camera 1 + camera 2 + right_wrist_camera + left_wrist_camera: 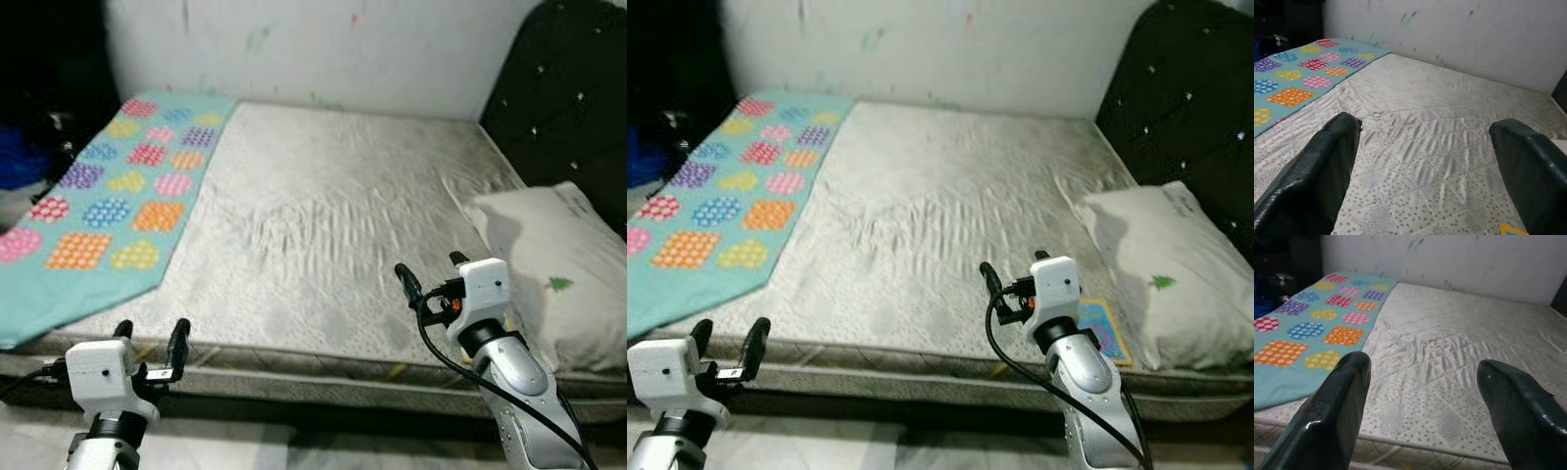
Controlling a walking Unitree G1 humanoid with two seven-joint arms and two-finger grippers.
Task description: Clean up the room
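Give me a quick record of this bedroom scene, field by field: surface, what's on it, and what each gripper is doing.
surface: bare quilted mattress against a marked white wall
bedding: turquoise sheet with coloured polka-dot patches along the mattress's left side
pillow: white pillow at the right, beside the black tufted headboard
small item: colourful flat card or booklet on the mattress next to the pillow
left gripper: open, holding nothing, near the bed's front edge
right gripper: open, holding nothing, raised over the mattress near the pillow
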